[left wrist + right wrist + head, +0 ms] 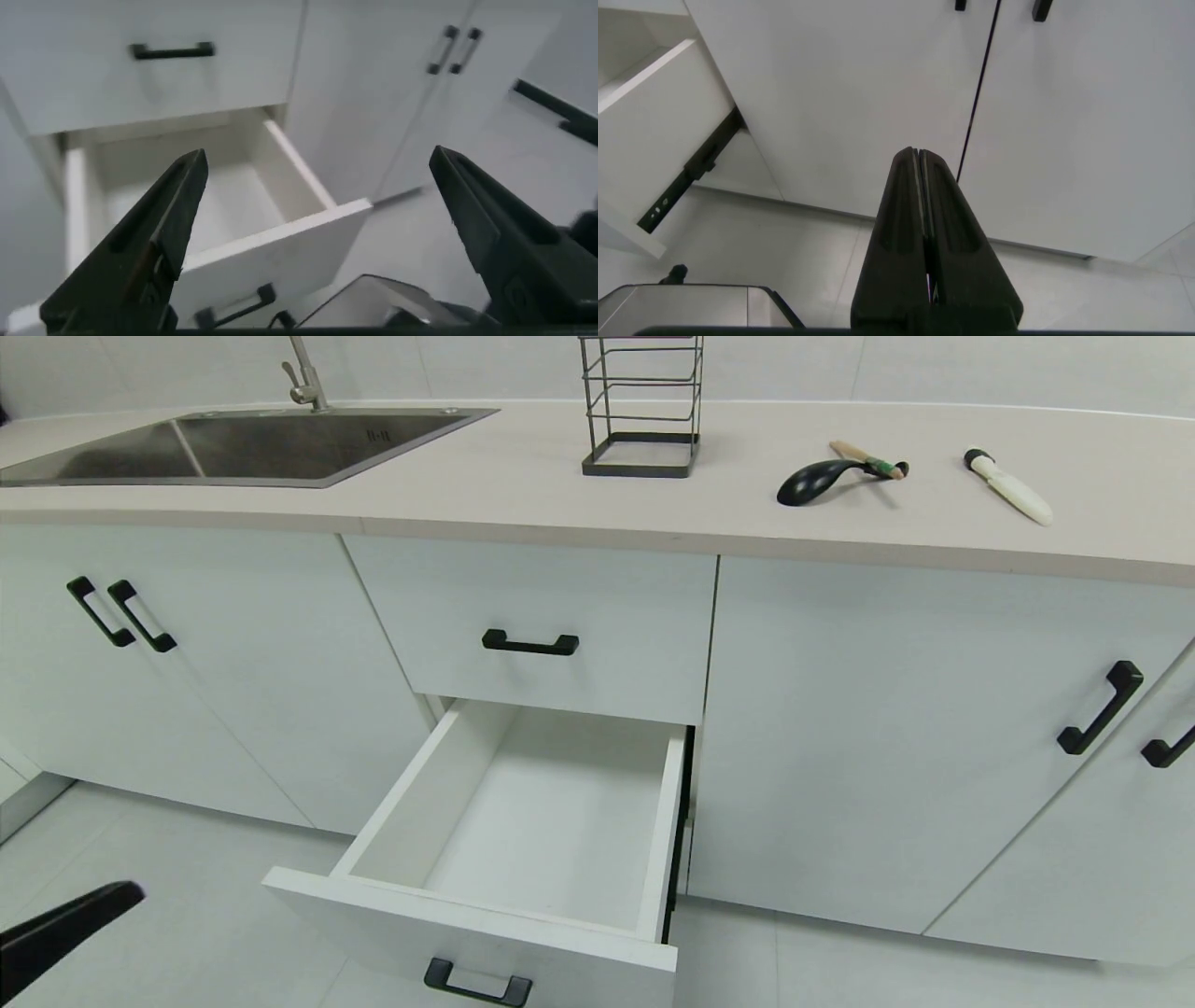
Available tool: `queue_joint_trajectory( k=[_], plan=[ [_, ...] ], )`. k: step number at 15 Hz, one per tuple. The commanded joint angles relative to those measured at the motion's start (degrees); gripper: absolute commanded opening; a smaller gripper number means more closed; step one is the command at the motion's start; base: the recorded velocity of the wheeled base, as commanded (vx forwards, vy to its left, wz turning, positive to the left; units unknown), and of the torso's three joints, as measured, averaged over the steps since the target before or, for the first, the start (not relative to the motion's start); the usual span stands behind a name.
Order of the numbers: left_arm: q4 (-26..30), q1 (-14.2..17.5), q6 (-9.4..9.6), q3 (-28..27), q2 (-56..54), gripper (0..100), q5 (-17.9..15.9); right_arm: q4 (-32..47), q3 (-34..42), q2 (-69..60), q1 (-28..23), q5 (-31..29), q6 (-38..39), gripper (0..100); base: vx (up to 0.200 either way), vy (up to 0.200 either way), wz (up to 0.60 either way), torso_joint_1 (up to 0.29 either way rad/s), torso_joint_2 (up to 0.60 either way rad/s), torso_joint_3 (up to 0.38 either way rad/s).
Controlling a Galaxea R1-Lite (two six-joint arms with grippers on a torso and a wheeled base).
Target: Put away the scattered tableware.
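Observation:
On the counter's right side lie a black spoon (814, 481), a small wooden-handled utensil (868, 458) resting across the spoon's handle, and a white utensil with a black end (1010, 488). Below the counter, the lower drawer (658, 831) stands pulled out with nothing inside; it is also the drawer (308, 224) in the left wrist view. My left gripper (316, 159) is open and held low in front of that drawer, its dark finger (65, 924) at the head view's bottom left. My right gripper (918, 154) is shut on nothing, low before the white cabinet doors.
A black wire rack (642, 411) stands mid-counter, and a steel sink (233, 446) with a tap is at the back left. The upper drawer (530, 642) is closed. Cabinet doors (887, 728) with black handles flank the open drawer. Grey floor tiles lie below.

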Motion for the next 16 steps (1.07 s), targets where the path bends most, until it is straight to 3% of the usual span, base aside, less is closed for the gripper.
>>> queue_joint_trajectory(
  k=[1,2,3,6,8,10,11,13,14,16],
  plan=[
    [5.0,1.3,5.58,3.2,-9.8,100,3.5,0.0,0.0,0.0,0.0,0.0,0.0,0,0.0,0.0,0.0,0.0,0.0,0.0],
    [6.7,1.3,7.34,3.5,-11.8,100,3.7,0.0,0.0,0.0,0.0,0.0,0.0,0,0.0,0.0,0.0,0.0,0.0,0.0],
    [7.9,1.4,7.96,4.0,-14.4,100,3.8,0.0,0.0,0.0,0.0,0.0,0.0,0,0.0,0.0,0.0,0.0,0.0,0.0],
    [12.7,4.2,8.22,6.2,-21.4,100,6.8,0.0,0.0,0.0,0.0,0.3,-0.3,0,0.0,0.0,0.0,0.0,0.0,0.0],
    [19.0,4.6,8.31,7.4,-25.3,100,9.1,0.0,0.0,0.0,0.0,0.2,-0.1,0,0.0,0.0,0.0,0.0,0.0,0.0],
    [18.9,4.6,9.19,10.0,-25.2,100,11.5,0.0,0.0,0.0,0.0,0.0,-0.1,0,0.0,0.0,0.0,0.0,0.0,0.0],
    [20.5,4.7,10.68,10.1,-25.2,100,13.7,0.0,0.0,0.0,0.0,-0.2,0.1,0,0.0,0.0,0.0,0.0,0.0,0.0],
    [21.9,5.0,10.68,10.1,-25.2,100,15.1,0.0,0.0,0.0,0.0,-0.1,0.0,0,0.0,0.0,0.0,0.0,0.0,0.0],
    [26.6,8.4,10.42,10.0,-25.2,100,16.5,0.0,0.0,0.0,0.0,-0.1,0.0,0,0.0,0.0,0.0,0.0,0.0,0.0],
    [26.4,9.7,10.51,10.0,-25.2,100,16.9,0.0,0.0,0.0,0.0,-0.1,0.0,0,0.0,0.0,0.0,0.0,0.0,0.0]
  ],
)
